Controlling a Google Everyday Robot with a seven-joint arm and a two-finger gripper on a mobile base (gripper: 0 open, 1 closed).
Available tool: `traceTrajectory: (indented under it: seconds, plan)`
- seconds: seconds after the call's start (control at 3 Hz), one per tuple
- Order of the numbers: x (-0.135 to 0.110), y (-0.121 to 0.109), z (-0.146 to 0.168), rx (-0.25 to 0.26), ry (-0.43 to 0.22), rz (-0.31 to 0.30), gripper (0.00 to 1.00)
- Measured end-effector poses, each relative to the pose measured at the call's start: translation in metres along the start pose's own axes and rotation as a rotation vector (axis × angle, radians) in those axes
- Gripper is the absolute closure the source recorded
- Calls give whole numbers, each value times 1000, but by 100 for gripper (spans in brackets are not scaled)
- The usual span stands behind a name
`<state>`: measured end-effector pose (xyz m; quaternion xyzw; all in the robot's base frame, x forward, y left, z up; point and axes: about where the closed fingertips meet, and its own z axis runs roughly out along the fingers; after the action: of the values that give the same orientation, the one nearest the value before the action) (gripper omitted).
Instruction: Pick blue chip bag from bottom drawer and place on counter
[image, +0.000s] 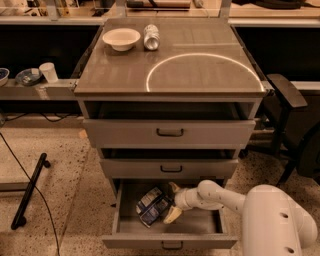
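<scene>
ROBOT REACHES FOR SNACK: A robot's tool (173, 201) sits inside the open bottom drawer (200, 241) of a grey cabinet. Its two pale fingers are spread apart, one on the far side and one on the near side of the right end of the blue bag (152, 206). The bag lies crumpled on the drawer floor, left of centre, and it cannot be told whether the fingers touch it yet. The white arm (220, 196) comes in low from the right, its forearm nearly level beneath the upper drawers (170, 132) and its wrist pointing left at the bag. The step in hand appears to be the grasp. It would go best with the tool eased a little further left, so the fingers take a good bite of foil rather than only the edge, and then closed firmly, since crumpled foil can slip or fold away. The lift after that would likely need to bring the bag toward the near side first, out from under the upper drawers, before rising to the bench (200, 75). There a bowl (121, 38) and a can (151, 36) stand at the far left, well apart from the bright ring of reflected light, which looks a fair spot to set the bag down.
</scene>
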<state>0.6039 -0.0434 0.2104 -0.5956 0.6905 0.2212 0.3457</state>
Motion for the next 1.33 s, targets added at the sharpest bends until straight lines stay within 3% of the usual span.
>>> traceTrajectory:
  seconds: [0.67, 1.0, 1.33]
  plan:
    - [35, -3, 27, -14, 21, -10, 0]
    - [45, -11, 31, 0, 24, -11, 5]
    - [53, -17, 29, 25, 23, 2, 18]
